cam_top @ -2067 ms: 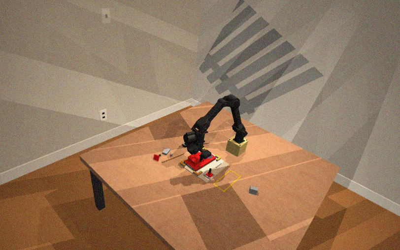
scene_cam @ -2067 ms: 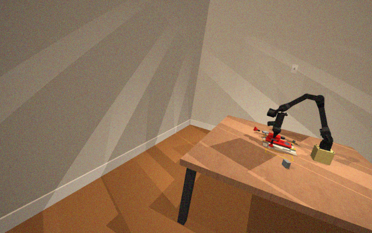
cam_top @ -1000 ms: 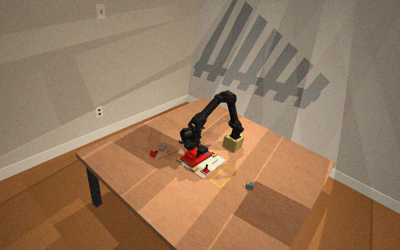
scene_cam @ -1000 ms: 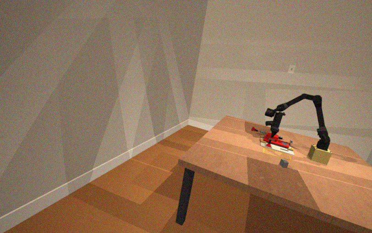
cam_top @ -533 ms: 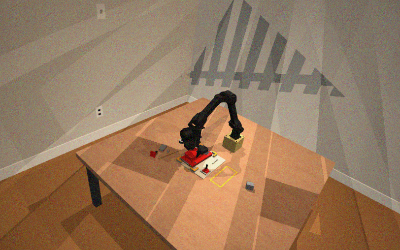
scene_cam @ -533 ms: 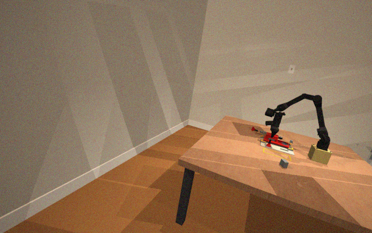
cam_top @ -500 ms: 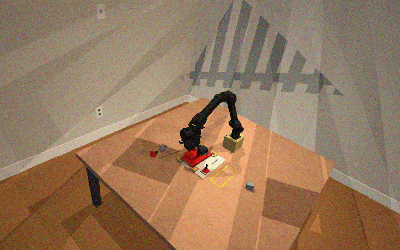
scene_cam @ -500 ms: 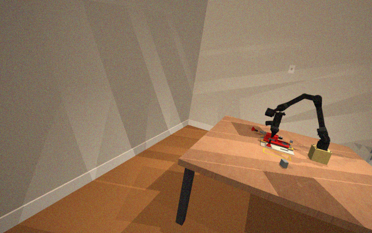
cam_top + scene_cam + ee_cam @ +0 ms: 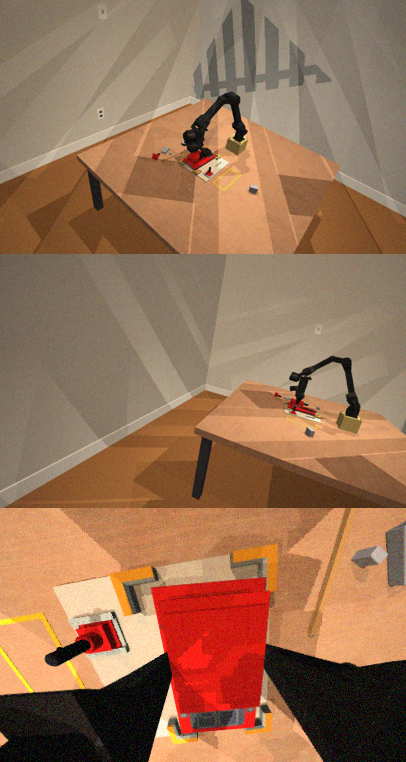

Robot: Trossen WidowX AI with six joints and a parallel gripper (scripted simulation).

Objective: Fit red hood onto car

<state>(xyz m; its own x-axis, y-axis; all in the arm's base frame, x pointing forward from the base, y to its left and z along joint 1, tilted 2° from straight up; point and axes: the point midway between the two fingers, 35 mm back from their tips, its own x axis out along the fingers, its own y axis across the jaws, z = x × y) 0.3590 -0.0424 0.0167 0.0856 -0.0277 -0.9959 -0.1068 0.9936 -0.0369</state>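
My gripper is shut on the red hood, one black finger on each long side. The hood is right over the red car chassis, lined up with it lengthwise. The chassis sits in the jig, whose orange corner brackets stand on a cream base plate. The hood hides the pegs and the engine block. I cannot tell whether the hood rests flat on the deck.
A red clamp with a black handle stands on the plate beside the car. A yellow outlined rectangle lies next to the plate. A grey cube, a small grey block, a small red piece and a thin rod lie around.
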